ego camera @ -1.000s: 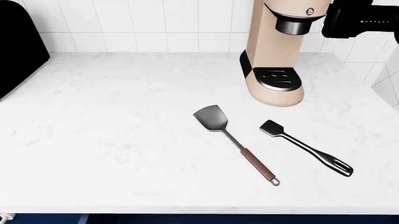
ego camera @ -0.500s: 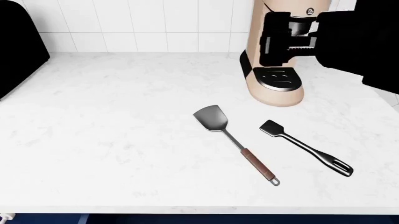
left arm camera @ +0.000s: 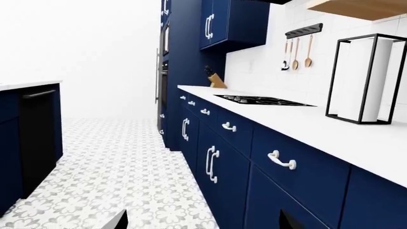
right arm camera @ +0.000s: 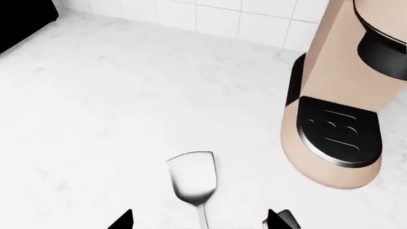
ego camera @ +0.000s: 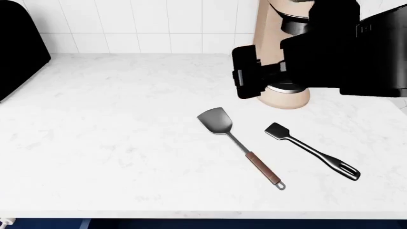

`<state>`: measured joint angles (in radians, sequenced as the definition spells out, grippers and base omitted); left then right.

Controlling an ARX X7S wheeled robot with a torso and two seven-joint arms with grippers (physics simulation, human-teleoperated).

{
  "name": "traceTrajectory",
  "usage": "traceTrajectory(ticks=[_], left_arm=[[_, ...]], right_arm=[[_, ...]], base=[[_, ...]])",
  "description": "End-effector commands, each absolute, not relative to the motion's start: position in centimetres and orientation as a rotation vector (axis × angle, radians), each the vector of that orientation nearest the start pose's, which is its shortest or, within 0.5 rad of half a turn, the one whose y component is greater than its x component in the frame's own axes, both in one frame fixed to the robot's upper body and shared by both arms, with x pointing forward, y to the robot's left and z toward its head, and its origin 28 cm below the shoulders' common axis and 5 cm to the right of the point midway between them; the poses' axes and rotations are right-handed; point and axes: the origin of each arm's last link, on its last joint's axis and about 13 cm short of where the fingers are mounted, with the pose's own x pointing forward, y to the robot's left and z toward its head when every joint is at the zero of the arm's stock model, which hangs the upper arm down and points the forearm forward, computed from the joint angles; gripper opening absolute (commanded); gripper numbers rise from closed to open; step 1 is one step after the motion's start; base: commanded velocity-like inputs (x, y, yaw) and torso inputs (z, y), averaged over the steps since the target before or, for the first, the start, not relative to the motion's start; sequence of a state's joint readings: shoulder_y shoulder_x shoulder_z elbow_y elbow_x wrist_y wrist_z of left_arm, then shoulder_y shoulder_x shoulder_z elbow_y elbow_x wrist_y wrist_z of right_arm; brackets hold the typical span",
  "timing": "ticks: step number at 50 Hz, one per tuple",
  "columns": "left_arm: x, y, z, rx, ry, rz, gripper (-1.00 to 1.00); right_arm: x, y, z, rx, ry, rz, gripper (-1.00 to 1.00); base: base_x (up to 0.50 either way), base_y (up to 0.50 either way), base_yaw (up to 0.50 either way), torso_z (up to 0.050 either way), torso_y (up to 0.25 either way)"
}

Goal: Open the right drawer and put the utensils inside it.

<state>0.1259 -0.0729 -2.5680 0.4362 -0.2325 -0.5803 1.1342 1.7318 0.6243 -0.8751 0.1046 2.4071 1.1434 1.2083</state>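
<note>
Your right gripper hangs with jaws spread at 1 o'clock of the grey spatula, aligned to descend on it; the black spatula lies at its 3 o'clock. Left gripper: cannot tell.

The right arm fills the upper right of the head view as a bulky, matte black block with squared edges and no visible cables. Its gripper ends in flat black slabs. In each wrist view, 2 dark fingertips poke in at the bottom edge.
</note>
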Motion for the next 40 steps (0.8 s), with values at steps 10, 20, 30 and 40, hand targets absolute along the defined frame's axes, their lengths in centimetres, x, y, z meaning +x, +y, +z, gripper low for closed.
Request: traceTrajectory(ticks=[10, 20, 30, 40], left_arm=[[-18.9, 33.9, 9.2, 0.075, -0.15, 1.314, 1.0], [-18.6, 33.9, 9.1, 0.083, -0.133, 1.312, 1.0], [-18.5, 33.8, 9.0, 0.081, -0.133, 1.306, 1.0], [-18.5, 33.8, 8.8, 0.081, -0.127, 1.306, 1.0]], right_arm=[[28.7, -9.0, 32.6, -0.043, 0.68, 0.332, 1.0], [29.7, -8.5, 30.1, -0.08, 0.733, 0.33, 1.0], [29.7, -8.7, 27.6, -0.124, 0.792, 0.316, 1.0], [30.2, -8.2, 25.4, -0.168, 0.839, 0.31, 1.0]], base=[[0.0, 0.0, 0.0, 0.0, 0.0], [0.0, 0.0, 0.0, 0.0, 0.0], [0.0, 0.0, 0.0, 0.0, 0.0], [0.0, 0.0, 0.0, 0.0, 0.0]])
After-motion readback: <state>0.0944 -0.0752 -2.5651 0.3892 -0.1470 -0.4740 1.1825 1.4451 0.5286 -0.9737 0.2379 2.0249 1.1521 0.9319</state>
